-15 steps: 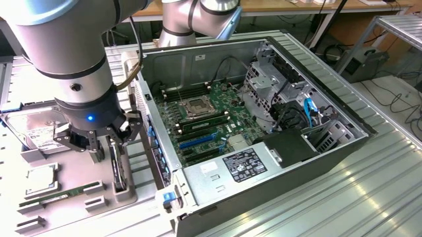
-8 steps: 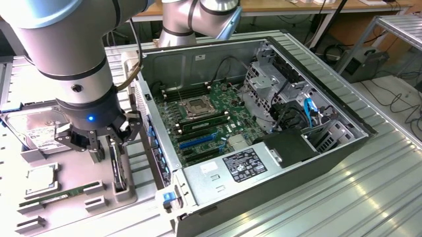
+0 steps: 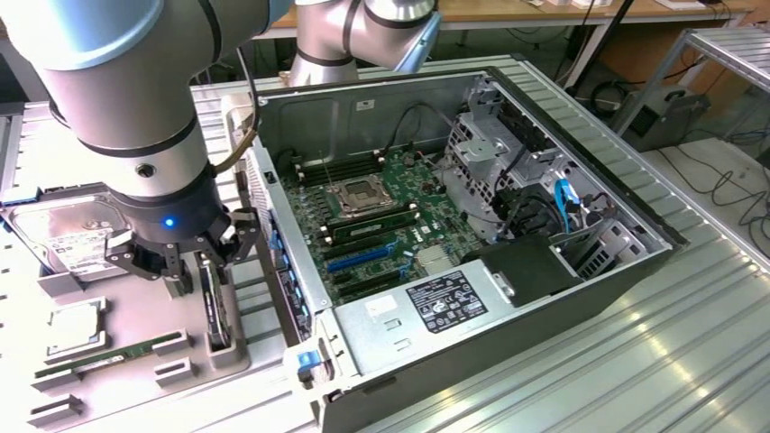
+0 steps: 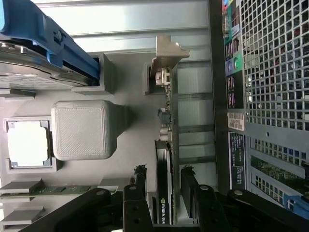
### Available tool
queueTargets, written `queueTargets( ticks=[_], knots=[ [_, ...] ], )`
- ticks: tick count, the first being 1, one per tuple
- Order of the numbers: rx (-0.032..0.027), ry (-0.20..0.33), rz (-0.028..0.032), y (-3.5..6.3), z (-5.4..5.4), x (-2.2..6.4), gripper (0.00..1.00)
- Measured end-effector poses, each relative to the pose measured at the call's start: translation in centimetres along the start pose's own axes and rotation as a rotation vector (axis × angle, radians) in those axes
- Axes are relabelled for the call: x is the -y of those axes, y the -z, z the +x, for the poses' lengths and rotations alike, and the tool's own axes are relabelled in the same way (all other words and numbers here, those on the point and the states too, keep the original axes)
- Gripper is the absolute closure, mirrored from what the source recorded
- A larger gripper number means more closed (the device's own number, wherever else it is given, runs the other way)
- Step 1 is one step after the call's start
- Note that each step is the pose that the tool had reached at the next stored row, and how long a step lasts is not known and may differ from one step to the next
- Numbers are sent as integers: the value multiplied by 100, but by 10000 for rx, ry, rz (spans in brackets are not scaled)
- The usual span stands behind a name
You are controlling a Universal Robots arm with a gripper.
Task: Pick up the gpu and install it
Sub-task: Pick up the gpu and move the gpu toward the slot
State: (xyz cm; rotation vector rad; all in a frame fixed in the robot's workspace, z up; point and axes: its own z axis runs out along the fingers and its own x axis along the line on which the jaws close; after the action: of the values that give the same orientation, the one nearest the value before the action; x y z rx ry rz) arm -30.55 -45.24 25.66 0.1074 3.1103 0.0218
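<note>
- We see the gpu (image 4: 164, 193) as a black edge with a green logo; its bracket (image 4: 166, 54) is pale silver.
- We find the gripper (image 3: 198, 266) black and the arm (image 3: 121, 90) silver-grey.
- The tray (image 4: 133, 145) is plain grey.
- The motherboard (image 3: 379, 203) is green, with blue and black slots.
- The rear grille (image 4: 275, 63) shows a square mesh.

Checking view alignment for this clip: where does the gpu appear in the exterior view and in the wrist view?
Exterior view: the gpu stands on edge in the grey tray, at the exterior view's left beside the case, under the hand.
Wrist view: the gpu is edge-on between the open hand's fingers.
Shared landmark: the square silver processor in the tray.
</note>
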Motion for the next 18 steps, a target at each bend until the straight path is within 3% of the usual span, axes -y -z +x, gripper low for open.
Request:
queueTargets(
  ticks=[18],
  knots=[
    [1,1,-1,-127,9,-87,58]
  ],
)
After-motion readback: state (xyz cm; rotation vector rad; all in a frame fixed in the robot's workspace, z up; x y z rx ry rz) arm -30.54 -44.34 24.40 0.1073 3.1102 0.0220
